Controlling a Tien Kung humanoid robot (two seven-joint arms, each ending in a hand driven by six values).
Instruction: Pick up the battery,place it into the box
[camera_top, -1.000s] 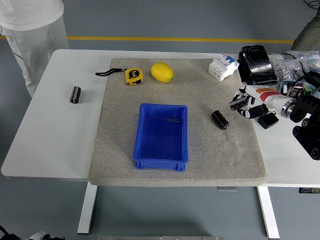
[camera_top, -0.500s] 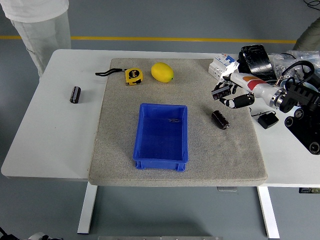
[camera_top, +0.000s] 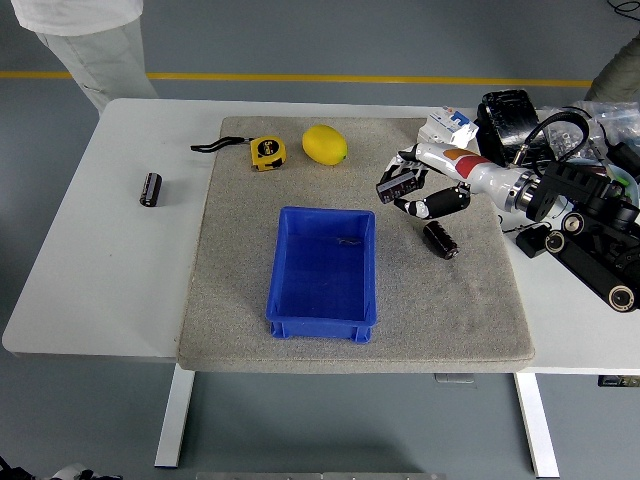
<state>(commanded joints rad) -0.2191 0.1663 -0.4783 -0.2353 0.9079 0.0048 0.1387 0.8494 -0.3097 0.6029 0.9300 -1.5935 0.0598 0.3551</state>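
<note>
Battery (camera_top: 440, 240) held in fingers (camera_top: 428, 205)

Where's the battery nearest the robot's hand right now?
The battery is held above the grey mat, right of the blue box, in the right hand.

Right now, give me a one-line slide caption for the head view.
Right hand holding battery, right of blue box.
</note>
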